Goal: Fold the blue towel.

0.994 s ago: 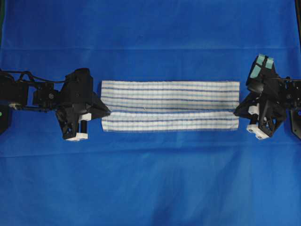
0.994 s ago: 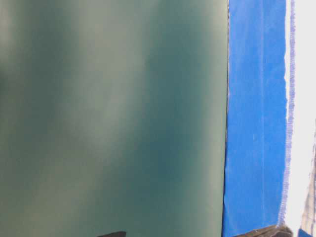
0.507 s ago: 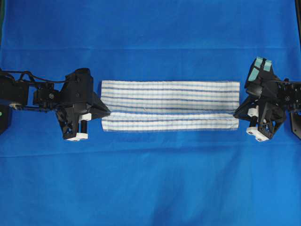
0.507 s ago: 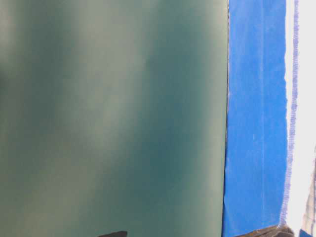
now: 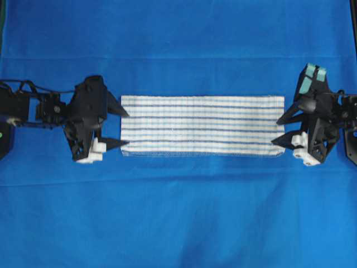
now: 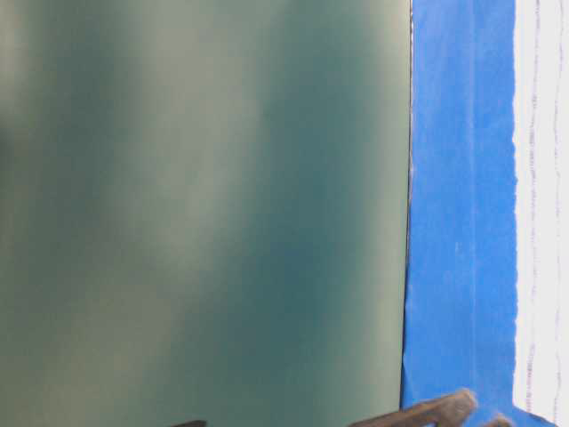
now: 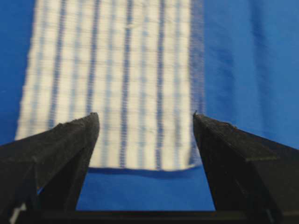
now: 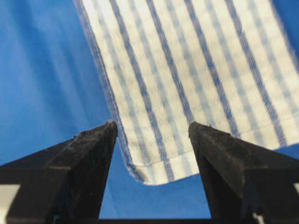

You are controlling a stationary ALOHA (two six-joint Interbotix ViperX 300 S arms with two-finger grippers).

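Blue towel [image 5: 202, 125], white w/ thin dark- and pale-blue stripes, lies flat as a long folded strip across the middle of the blue sheet [image 5: 178, 218], long axis running left-right in overhead view. Edges look even; lower long edge shows a stitched hem.

Left gripper [image 5: 125, 128] sits just off the towel's left short end, jaws spread wide, one tip near each corner, nothing held. Left wrist view: towel end [image 7: 117, 88] lies between and beyond the two black fingers [image 7: 60, 144], cloth flat on sheet.

Right gripper [image 5: 276, 129] is at the towel's right short end, jaws likewise spread, empty. Right wrist view: towel corner [image 8: 187, 84] rests between the fingers [image 8: 88, 158], not pinched.

Table-level view mostly blocked by a blurry grey-green surface [image 6: 200, 213]; at the right edge, a band of blue sheet and a white strip, prob. the towel.
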